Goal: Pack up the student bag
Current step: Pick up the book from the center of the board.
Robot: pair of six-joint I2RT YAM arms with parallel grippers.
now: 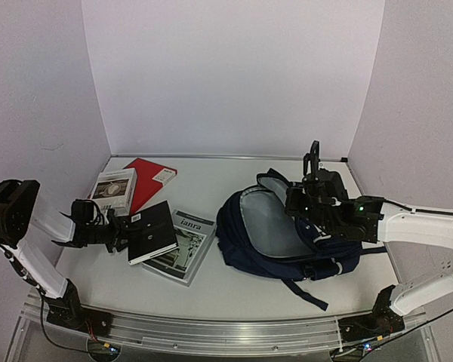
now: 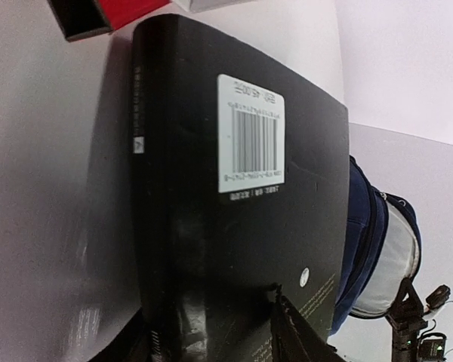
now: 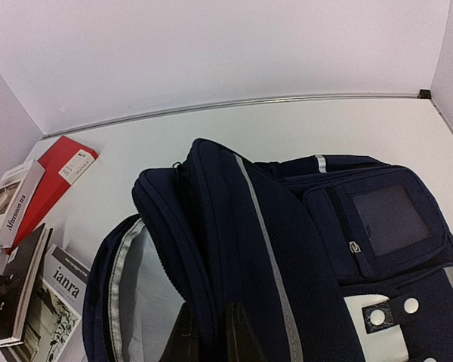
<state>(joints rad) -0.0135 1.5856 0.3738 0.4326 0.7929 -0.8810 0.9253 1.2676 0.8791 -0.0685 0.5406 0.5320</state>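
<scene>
The student bag [image 1: 279, 241], a navy backpack with a light grey lining, lies on the right half of the table with its mouth gaping left. My right gripper [image 3: 211, 324] is shut on the bag's upper rim [image 3: 211, 226] and holds it up; the same gripper [image 1: 306, 202] shows above the bag. A black book [image 1: 152, 231] with a white barcode label [image 2: 249, 132] is tilted up off the table. My left gripper [image 2: 211, 324] is shut on its near edge, one finger [image 2: 298, 335] lying over the cover. In the top view the left gripper [image 1: 121, 230] is at the book's left side.
A grey magazine titled "ianra" [image 1: 185, 247] lies partly under the black book. A white book [image 1: 113, 188] and a red book [image 1: 147, 181] lie behind them at the far left. Purple walls close in the table's back and sides.
</scene>
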